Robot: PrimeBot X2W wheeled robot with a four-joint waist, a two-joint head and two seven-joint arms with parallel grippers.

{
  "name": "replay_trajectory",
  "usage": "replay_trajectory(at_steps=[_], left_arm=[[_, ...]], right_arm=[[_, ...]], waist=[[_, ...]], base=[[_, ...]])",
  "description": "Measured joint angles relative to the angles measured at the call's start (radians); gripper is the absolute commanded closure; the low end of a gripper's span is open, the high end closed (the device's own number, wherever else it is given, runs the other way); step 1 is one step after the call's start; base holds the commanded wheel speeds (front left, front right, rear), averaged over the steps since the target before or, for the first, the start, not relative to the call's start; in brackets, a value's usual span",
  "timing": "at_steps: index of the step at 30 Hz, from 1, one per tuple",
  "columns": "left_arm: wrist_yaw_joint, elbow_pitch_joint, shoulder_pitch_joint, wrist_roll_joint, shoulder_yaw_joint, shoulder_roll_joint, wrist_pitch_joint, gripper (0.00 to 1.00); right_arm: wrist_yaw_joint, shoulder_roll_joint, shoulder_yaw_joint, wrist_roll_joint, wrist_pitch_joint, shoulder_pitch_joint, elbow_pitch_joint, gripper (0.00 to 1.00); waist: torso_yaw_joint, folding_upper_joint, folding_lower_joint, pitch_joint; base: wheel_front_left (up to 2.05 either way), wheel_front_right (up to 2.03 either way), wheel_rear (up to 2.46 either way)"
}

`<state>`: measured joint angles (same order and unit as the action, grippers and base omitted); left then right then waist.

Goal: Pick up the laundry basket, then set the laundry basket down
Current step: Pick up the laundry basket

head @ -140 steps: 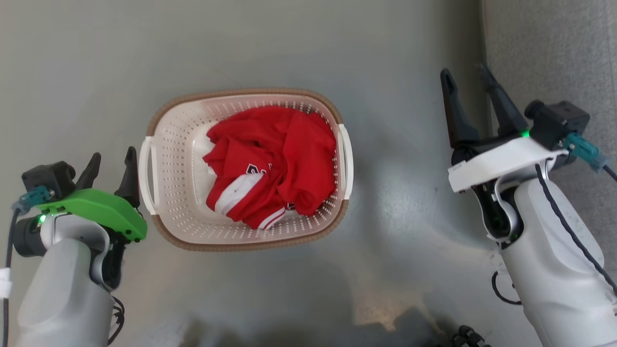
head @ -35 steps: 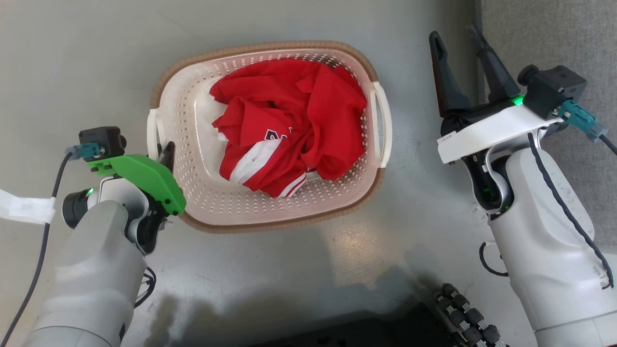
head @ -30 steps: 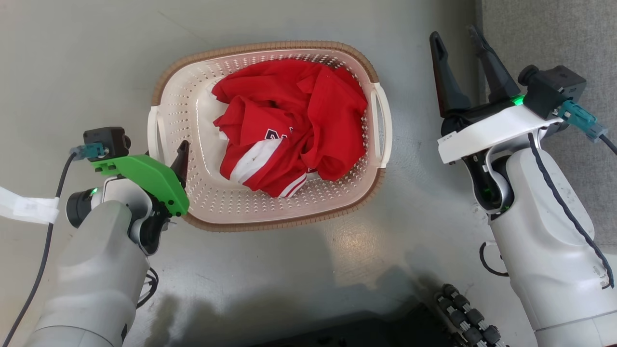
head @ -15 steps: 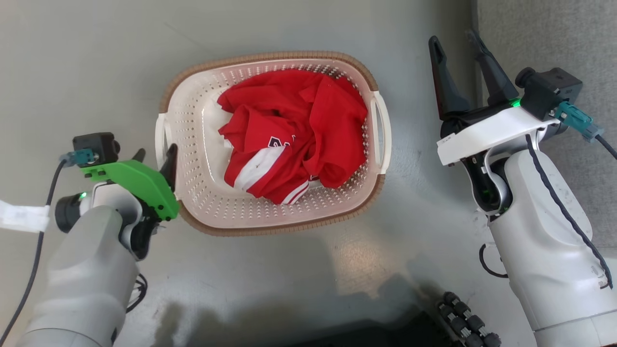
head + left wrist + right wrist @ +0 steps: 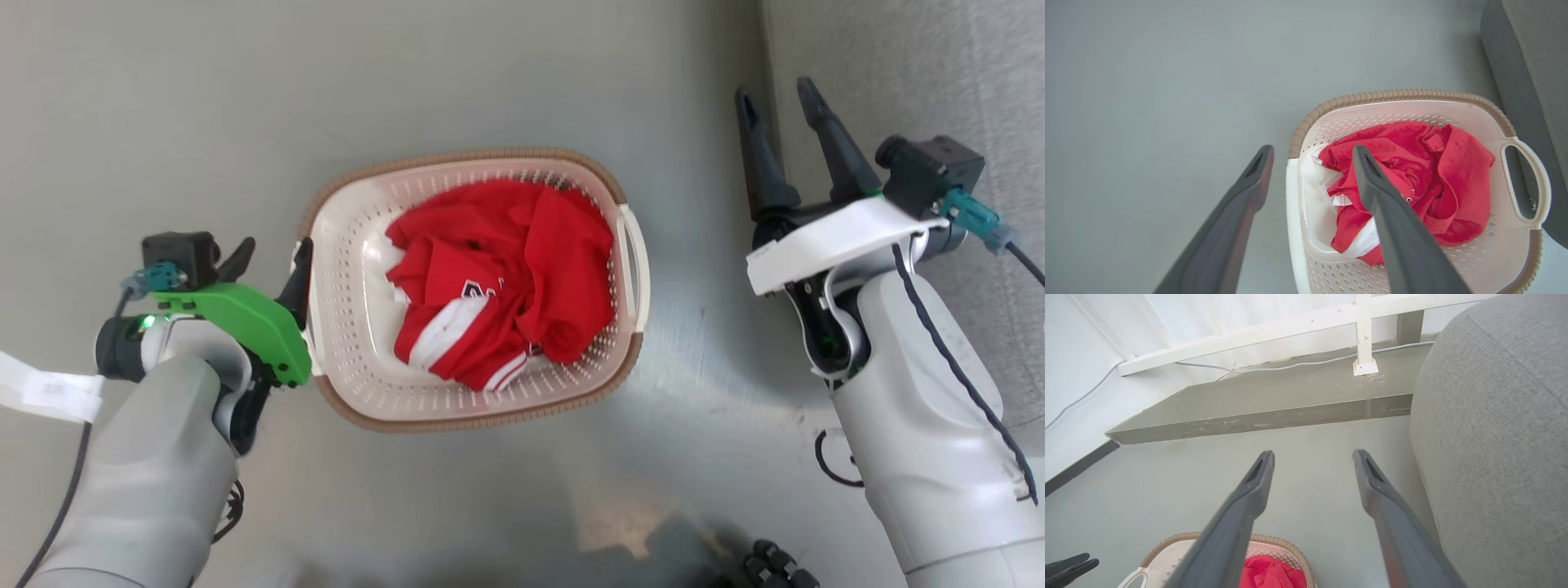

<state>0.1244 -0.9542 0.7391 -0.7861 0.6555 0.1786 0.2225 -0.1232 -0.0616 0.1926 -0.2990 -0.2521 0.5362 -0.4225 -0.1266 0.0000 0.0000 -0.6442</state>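
A smooth grey-green floor (image 5: 490,73) with a soft patch of glare (image 5: 620,523) runs to a low raised grey step (image 5: 1274,396) below a white frame (image 5: 1290,326) with 1 post (image 5: 1364,343), a thin cable (image 5: 1298,366) trailing along it, and a grey fabric sofa (image 5: 1502,416) stands on the floor at the right.
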Motion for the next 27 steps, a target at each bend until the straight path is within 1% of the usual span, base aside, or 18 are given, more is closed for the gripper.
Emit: replay_trajectory(at_steps=[6,10,13,15,22,27], left_arm=[[0.0,0.048,-0.02,0.017,0.031,0.012,0.021,0.0],[0.0,0.072,-0.041,0.018,0.03,0.033,0.029,0.0],[0.0,0.089,-0.057,0.02,0.029,0.038,0.029,0.0],[0.0,0.109,-0.079,0.026,0.025,0.04,0.029,0.0],[0.0,0.234,-0.119,0.061,-0.075,0.059,0.029,0.0],[-0.002,0.319,-0.2,0.077,-0.146,0.066,0.029,0.0]], right_arm=[[0.0,0.0,-0.02,-0.001,0.0,-0.035,-0.009,0.0],[0.0,0.001,-0.03,-0.001,0.0,-0.05,-0.007,0.0],[0.0,0.0,-0.036,-0.001,0.0,-0.061,-0.005,0.0],[0.0,-0.001,-0.047,0.0,0.0,-0.082,0.0,0.0],[0.0,-0.001,-0.077,0.001,0.0,-0.148,0.025,0.0],[0.0,-0.001,-0.075,0.007,0.0,-0.193,0.042,0.0]], waist=[[0.005,0.0,0.0,0.079],[0.011,0.0,0.0,0.134],[0.014,0.0,0.0,0.162],[0.02,0.0,0.0,0.204],[0.037,0.0,0.0,0.304],[0.047,0.0,0.0,0.374]], base=[[0.0,0.0,0.0],[0.0,0.0,0.0],[0.0,0.0,0.0],[0.0,0.0,0.0],[0.0,0.0,0.0],[0.0,0.0,0.0]])
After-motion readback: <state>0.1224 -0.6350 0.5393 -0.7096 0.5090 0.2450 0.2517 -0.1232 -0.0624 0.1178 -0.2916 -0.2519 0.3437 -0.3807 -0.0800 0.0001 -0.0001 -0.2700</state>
